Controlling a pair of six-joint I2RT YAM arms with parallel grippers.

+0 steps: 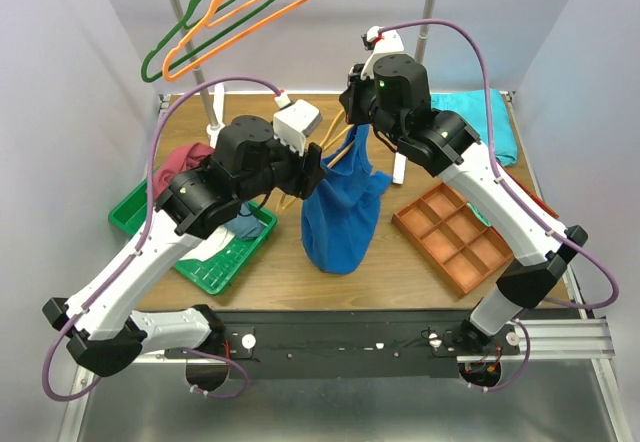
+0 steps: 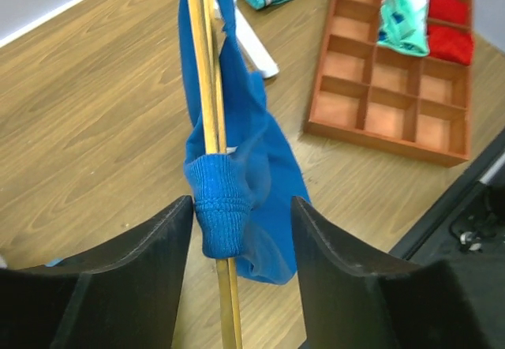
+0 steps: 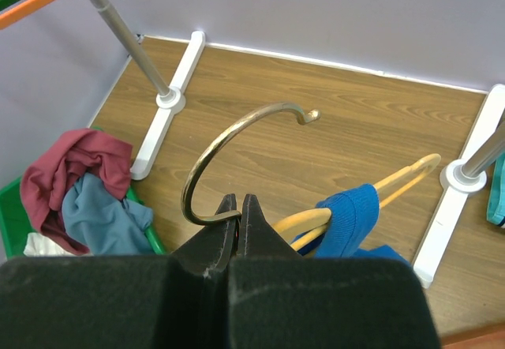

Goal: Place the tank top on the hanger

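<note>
My right gripper (image 1: 352,112) is shut on the metal hook (image 3: 229,140) of the yellow hanger (image 3: 394,179) and holds it above the table; its jaws (image 3: 239,207) pinch the base of the hook. The royal blue tank top (image 1: 342,212) hangs from the hanger down to the table. One blue strap (image 3: 347,219) is looped over a hanger arm. My left gripper (image 1: 318,167) is open, with its jaws (image 2: 241,230) on either side of the hanger arm (image 2: 207,88) and the ribbed blue strap (image 2: 221,203) on it. The strap lies close to the left finger (image 2: 158,238).
A green basket (image 1: 150,227) with a maroon cloth (image 1: 185,157) stands at the left. An orange divided tray (image 1: 455,232) lies at the right, with a turquoise garment (image 1: 480,112) behind it. Orange (image 1: 235,17) and green hangers hang on the back rail. White rack feet (image 3: 170,100) rest on the table.
</note>
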